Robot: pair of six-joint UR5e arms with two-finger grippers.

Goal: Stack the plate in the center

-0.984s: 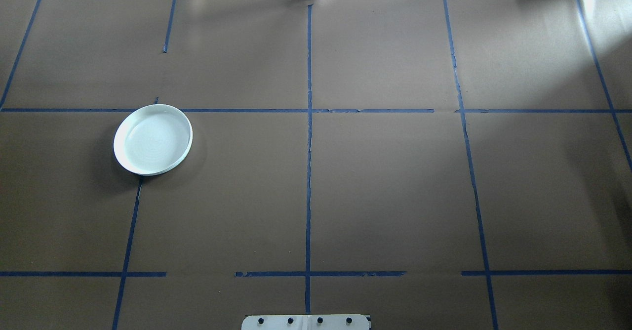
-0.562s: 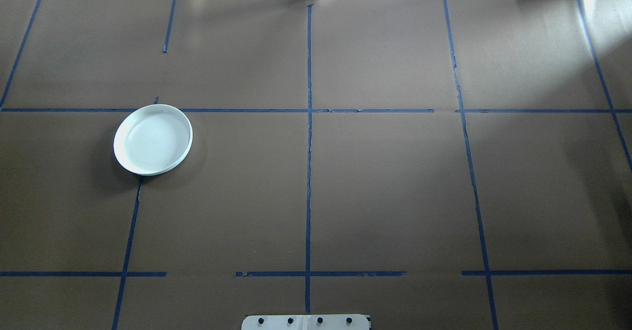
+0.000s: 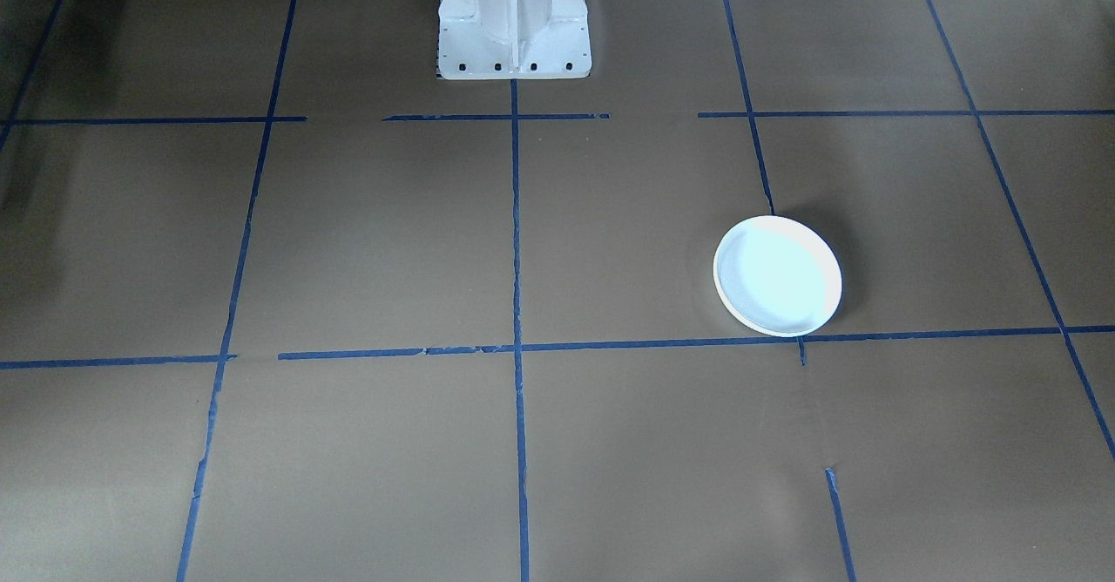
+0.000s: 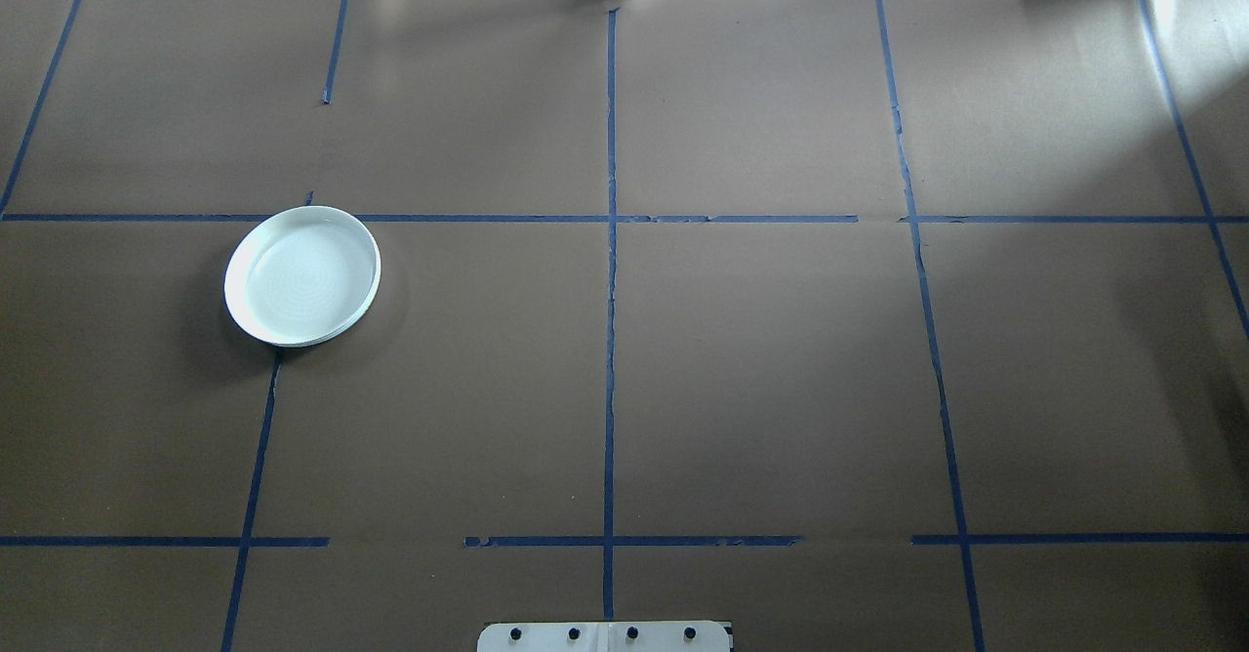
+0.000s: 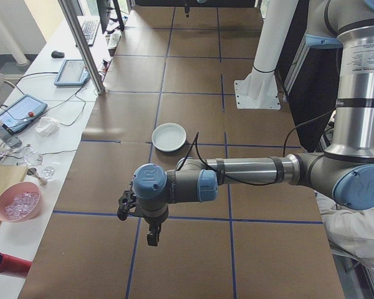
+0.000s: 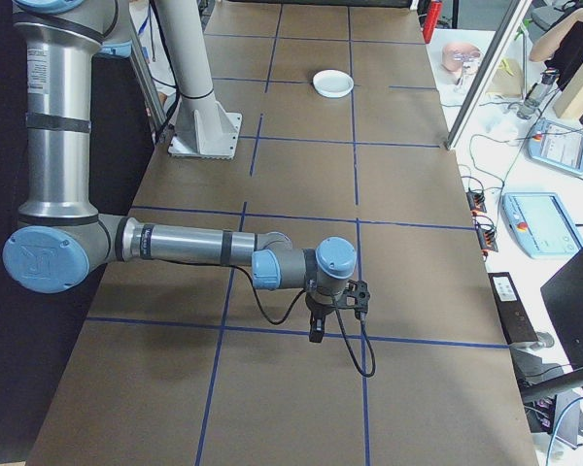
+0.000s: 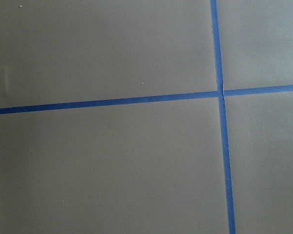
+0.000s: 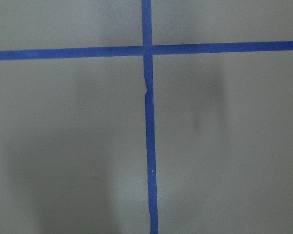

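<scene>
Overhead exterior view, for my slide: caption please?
White plate sits alone left of center on the blue-taped brown table.

White plate [image 4: 302, 276] lies on taped brown table [image 4: 761, 369].

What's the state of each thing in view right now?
plate: upright, empty, flat on the table, left of centre in the overhead view, ungripped.
left gripper: hangs above the table away from the plate; open or shut cannot be told.
right gripper: hangs above bare table far from the plate; cannot tell.
</scene>
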